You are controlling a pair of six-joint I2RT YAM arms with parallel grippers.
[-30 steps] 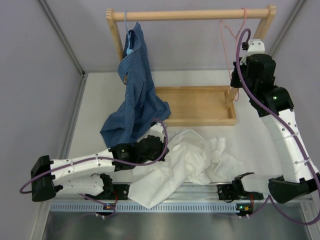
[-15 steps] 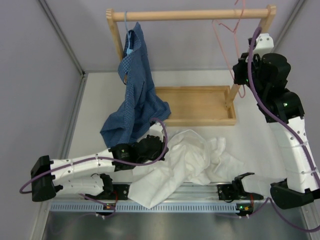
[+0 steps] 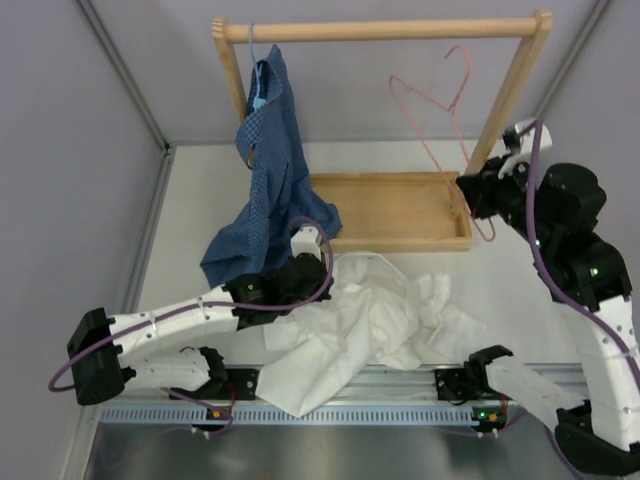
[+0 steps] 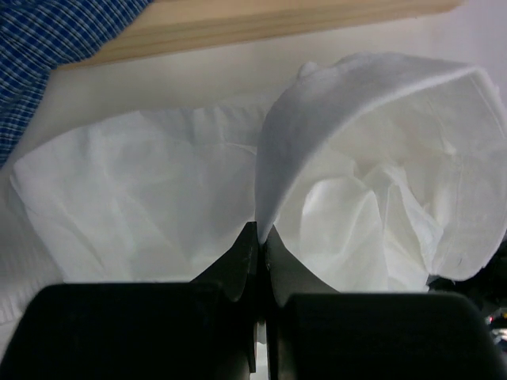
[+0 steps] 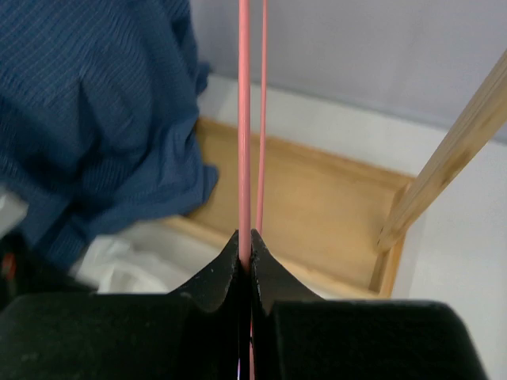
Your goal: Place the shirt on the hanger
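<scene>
The white shirt (image 3: pixel 370 325) lies crumpled on the table near the front, below the wooden tray. My left gripper (image 3: pixel 318 275) is shut on a fold of the white shirt (image 4: pixel 372 158), lifting its edge a little. My right gripper (image 3: pixel 472 192) is shut on a wire of the pink hanger (image 3: pixel 432 100), which is off the rail and held in the air in front of the rack's right post. In the right wrist view the pink hanger (image 5: pixel 244 119) rises straight up from my gripper (image 5: pixel 245 241).
A wooden rack (image 3: pixel 380 30) stands at the back with a wooden tray (image 3: pixel 395 210) at its base. A blue checked shirt (image 3: pixel 270 190) hangs from a light blue hanger (image 3: pixel 253 45) on the rail's left and drapes onto the table.
My right arm has lifted the pink hanger off the rail and brought it toward the front. My left gripper has raised the shirt fold slightly.
</scene>
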